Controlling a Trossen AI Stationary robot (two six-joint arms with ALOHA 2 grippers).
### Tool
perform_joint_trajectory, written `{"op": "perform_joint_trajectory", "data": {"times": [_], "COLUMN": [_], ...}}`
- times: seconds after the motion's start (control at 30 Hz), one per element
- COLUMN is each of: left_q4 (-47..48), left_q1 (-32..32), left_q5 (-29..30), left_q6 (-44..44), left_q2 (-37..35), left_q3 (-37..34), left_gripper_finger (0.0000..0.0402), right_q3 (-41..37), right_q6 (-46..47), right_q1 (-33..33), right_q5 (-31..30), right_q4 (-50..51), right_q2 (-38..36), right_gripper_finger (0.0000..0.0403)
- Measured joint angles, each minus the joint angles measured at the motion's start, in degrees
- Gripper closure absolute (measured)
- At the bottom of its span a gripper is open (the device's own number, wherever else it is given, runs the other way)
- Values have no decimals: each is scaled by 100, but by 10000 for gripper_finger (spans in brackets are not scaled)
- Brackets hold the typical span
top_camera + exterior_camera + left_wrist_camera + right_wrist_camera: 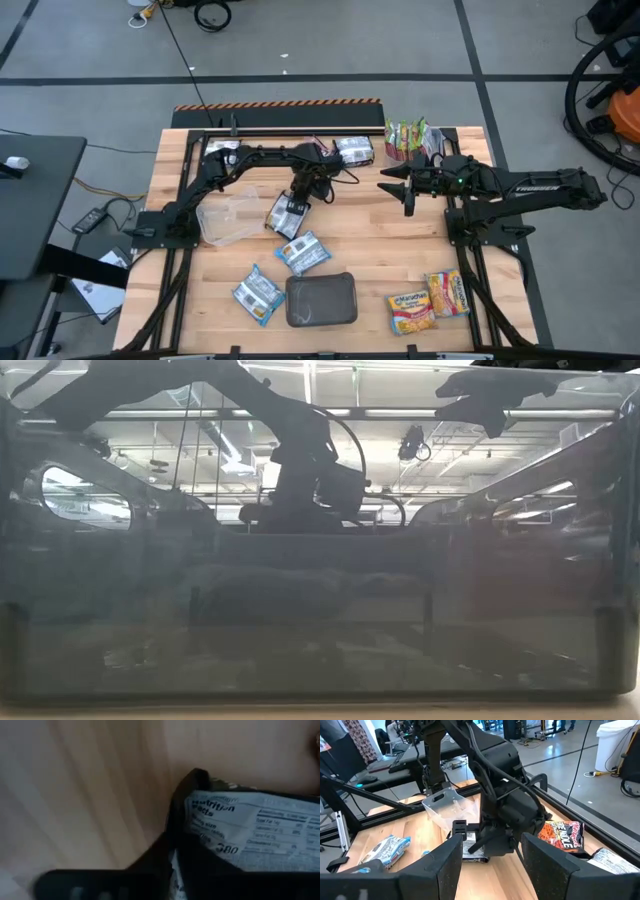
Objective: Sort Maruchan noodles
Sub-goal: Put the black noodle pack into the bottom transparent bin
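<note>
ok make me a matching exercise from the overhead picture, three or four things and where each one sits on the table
Things:
1. dark grey rectangular tray
2. green-silver ramen packets
3. yellow-orange ramen packets
4. clear plastic tub

Places:
A. far edge, on the right arm's side
B. near edge, middle
C. under the left arm
D. near right corner

Pairs: 1-B, 2-A, 3-D, 4-C

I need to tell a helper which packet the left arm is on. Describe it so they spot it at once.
Start at the clear plastic tub on the left half of the wooden table. Just right of it, the left gripper is down on a noodle packet. Unlike the blue-white packets nearer the grey tray, it shows its black-and-white printed back.
</note>
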State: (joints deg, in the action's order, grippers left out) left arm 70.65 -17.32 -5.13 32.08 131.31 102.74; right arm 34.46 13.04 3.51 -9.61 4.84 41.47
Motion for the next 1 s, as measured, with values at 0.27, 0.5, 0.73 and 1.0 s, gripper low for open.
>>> {"op": "perform_joint_trajectory", "data": {"times": [0.27,0.5,0.73,1.0], "left_q4": [1112,1499,1218,740], "left_q1": [-38,-56,-63,-211], "left_q5": [-157,-540,-493,-258], "left_q6": [-311,-697,-583,-591], "left_q2": [-164,-527,-544,-542], "left_q3": [516,715,249,-316], "left_gripper_finger": [397,393,307,192], "right_q3": [0,0,0,0], "right_q6": [-187,-214,70,243], "right_q1": [13,79,79,74], "right_q5": [-114,-128,-127,-125], "right_q4": [0,34,116,310], "right_q2": [-42,-42,-42,-39], "right_gripper_finger": [195,194,195,195]}}
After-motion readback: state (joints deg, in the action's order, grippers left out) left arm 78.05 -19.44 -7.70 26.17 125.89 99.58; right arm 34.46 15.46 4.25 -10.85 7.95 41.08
